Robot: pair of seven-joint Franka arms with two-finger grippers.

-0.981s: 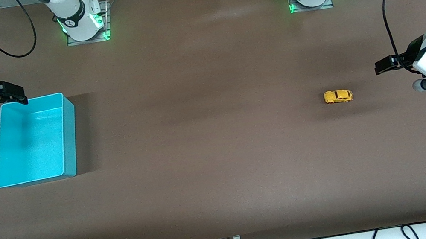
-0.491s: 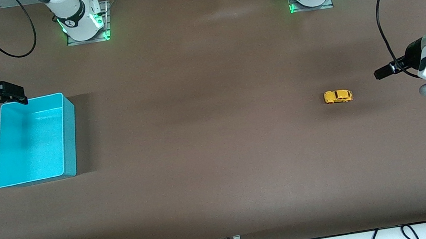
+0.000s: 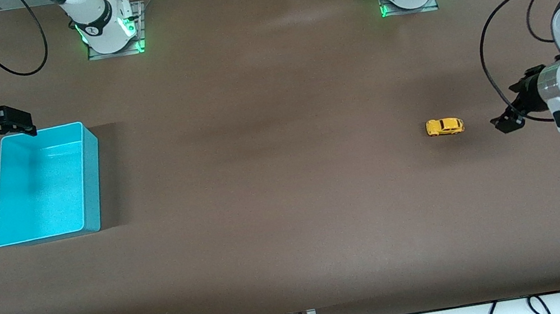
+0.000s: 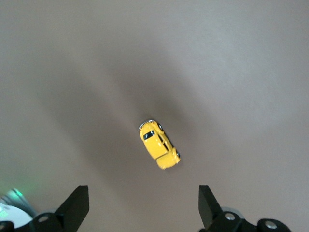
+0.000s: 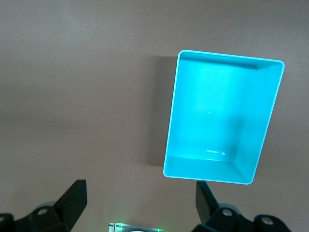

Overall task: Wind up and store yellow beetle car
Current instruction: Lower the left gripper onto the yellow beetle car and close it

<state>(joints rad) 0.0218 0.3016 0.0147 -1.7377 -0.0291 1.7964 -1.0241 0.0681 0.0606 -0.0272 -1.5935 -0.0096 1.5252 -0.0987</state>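
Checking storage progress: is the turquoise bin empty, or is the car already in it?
Empty. The turquoise bin shows only its bare floor, and the yellow beetle car stands on the table near the left gripper.

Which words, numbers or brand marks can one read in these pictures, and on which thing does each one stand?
None can be read.
yellow beetle car: no lettering visible.
turquoise bin: plain, no label.
Round marks on the arm bases: too small to read.

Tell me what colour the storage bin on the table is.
The bin is turquoise, inside and out, clearest in the right wrist view.
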